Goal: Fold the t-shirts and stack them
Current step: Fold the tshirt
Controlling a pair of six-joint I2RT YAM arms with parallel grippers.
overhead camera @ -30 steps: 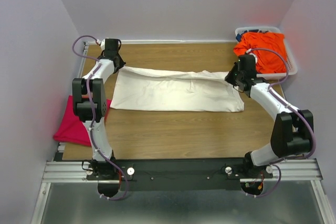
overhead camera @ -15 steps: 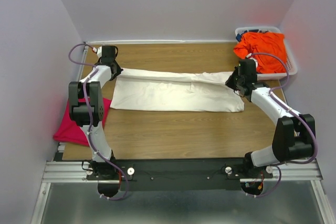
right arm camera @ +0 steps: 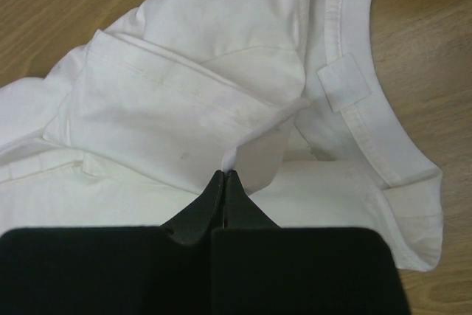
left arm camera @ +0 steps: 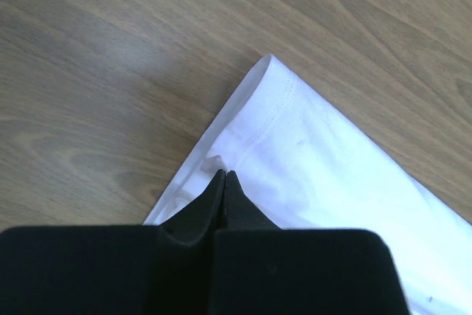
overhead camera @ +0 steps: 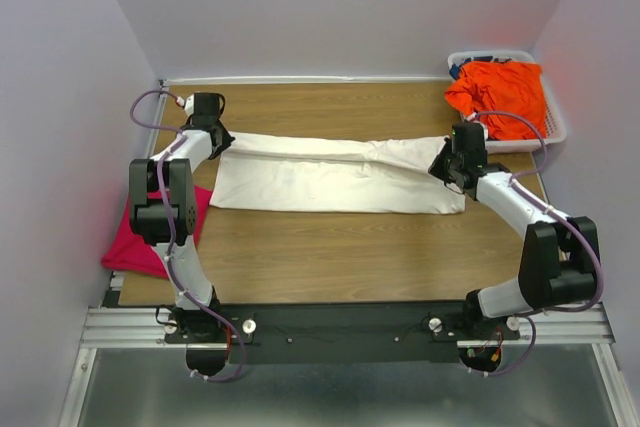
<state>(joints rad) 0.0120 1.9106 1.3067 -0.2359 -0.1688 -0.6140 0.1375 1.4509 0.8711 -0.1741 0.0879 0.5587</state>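
Note:
The cream-white t-shirt [overhead camera: 335, 177] lies spread across the wooden table, its far edge lifted and pulled into a band between the grippers. My left gripper [overhead camera: 222, 141] is shut on its left corner [left arm camera: 251, 130]. My right gripper [overhead camera: 447, 162] is shut on a fold of the same cream-white t-shirt [right arm camera: 192, 101] near the collar [right arm camera: 383, 123]. The magenta-pink t-shirt [overhead camera: 140, 237] hangs over the table's left edge. The bright orange t-shirt [overhead camera: 500, 92] sits heaped in the basket at the back right.
The white plastic basket [overhead camera: 556, 127] stands at the back right corner. Bare wooden table [overhead camera: 330, 257] lies in front of the white shirt. Walls close in on the left, back and right.
Both grippers have moved slightly towards the near side with the shirt's far edge, drawing it taut and over the shirt body. Both stay shut.

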